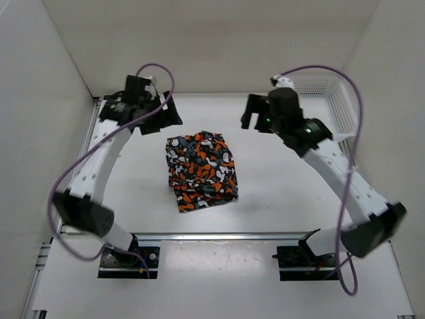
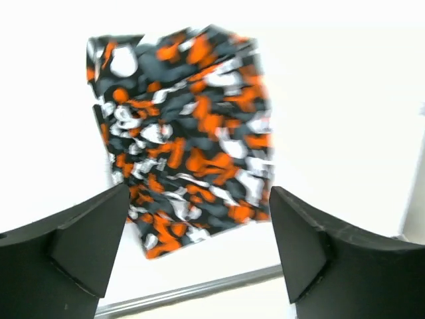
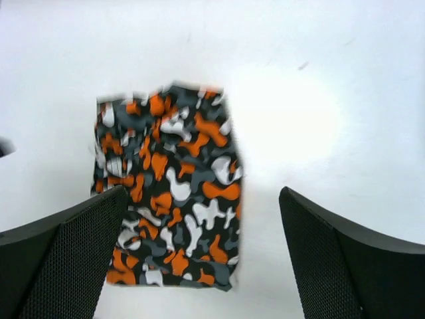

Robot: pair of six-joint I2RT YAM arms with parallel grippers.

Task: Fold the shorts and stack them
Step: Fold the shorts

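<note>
The camouflage shorts (image 1: 200,171) lie rumpled on the middle of the white table, orange, grey, black and white. They also show in the left wrist view (image 2: 182,133) and in the right wrist view (image 3: 169,183). My left gripper (image 1: 161,114) is raised at the far left of the shorts, open and empty, its jaws spread wide (image 2: 199,259). My right gripper (image 1: 254,114) is raised at the far right of the shorts, open and empty (image 3: 202,259). Neither gripper touches the shorts.
A white mesh basket (image 1: 332,101) stands at the back right corner, behind my right arm. A metal rail (image 1: 219,235) runs along the table's near edge. White walls enclose the table on three sides.
</note>
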